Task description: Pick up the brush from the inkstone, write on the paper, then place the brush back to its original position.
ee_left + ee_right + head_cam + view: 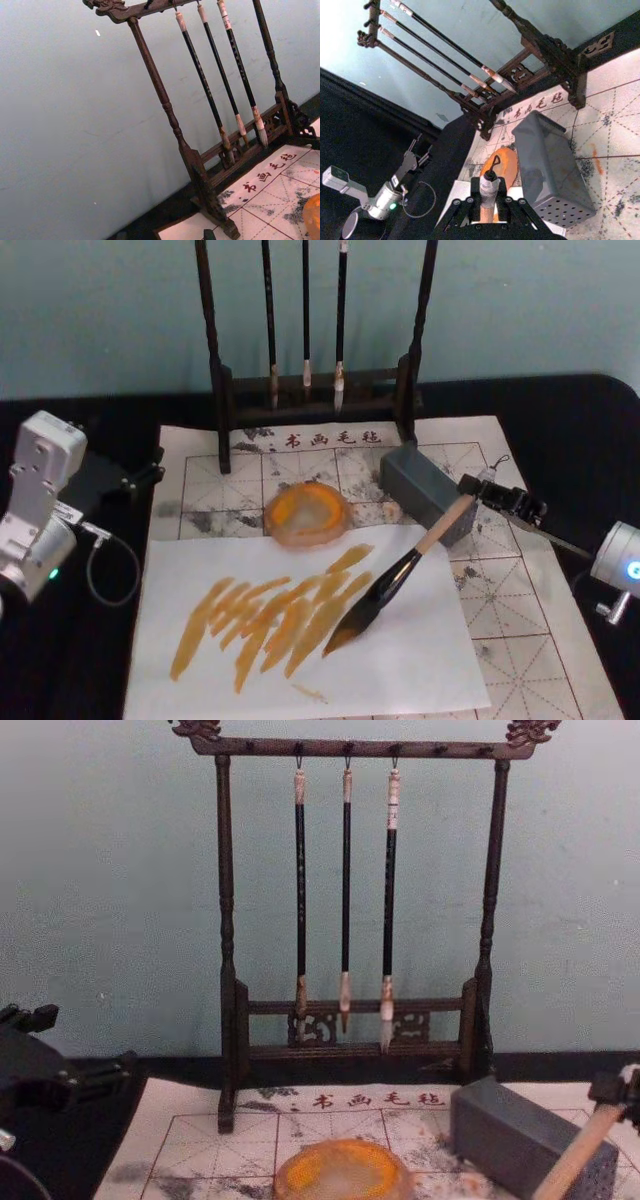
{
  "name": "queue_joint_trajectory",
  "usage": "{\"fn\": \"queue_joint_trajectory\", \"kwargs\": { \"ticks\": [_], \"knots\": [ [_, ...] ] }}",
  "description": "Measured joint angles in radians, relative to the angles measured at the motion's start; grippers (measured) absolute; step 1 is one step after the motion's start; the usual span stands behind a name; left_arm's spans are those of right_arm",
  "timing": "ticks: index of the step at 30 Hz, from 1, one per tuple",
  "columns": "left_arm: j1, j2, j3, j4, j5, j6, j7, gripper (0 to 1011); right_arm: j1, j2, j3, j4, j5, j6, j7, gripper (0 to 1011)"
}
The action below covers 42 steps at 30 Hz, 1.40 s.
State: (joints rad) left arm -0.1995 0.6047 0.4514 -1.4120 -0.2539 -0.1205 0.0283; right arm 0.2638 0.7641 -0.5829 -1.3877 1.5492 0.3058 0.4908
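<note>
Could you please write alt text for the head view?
The right gripper holds a large brush with a pale wooden handle and dark bristles, tip on a white sheet streaked with orange-brown strokes. Behind sit a round orange dish, a grey block and a dark wooden brush rack; the left gripper sits at left.

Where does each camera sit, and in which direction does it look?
Head: above, looking down at the paper, left gripper and right gripper.
Chest: low, facing the rack; left gripper at its left edge.
Left wrist: faces the rack obliquely.
Right wrist: looks past its fingers shut on the brush.
All share the rack.
</note>
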Motion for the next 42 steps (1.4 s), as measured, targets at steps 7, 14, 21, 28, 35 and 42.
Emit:
{"fn": "queue_joint_trajectory", "kwargs": {
  "ticks": [7,14,21,28,35,42],
  "knots": [
    [0.0,0.0,0.0,0.0,0.0,0.0,0.0,1001,0.003,0.007,-0.003,0.003,0.007,-0.013,-0.003,203],
    [0.0,0.0,0.0,0.0,0.0,0.0,0.0,1001,0.007,0.01,-0.003,0.015,0.009,-0.024,-0.008,202],
    [0.0,0.0,0.0,0.0,0.0,0.0,0.0,1001,0.01,0.011,0.003,0.023,0.009,-0.034,-0.013,202],
    [0.0,0.0,0.0,0.0,0.0,0.0,0.0,1001,0.009,0.013,0.012,0.025,0.011,-0.042,-0.017,202],
    [0.0,0.0,0.0,0.0,0.0,0.0,0.0,1001,0.0,0.018,0.025,0.02,0.029,-0.041,-0.009,203],
    [0.0,0.0,0.0,0.0,0.0,0.0,0.0,1001,-0.005,0.021,0.043,0.008,0.074,-0.037,-0.004,202]
  ]
}}
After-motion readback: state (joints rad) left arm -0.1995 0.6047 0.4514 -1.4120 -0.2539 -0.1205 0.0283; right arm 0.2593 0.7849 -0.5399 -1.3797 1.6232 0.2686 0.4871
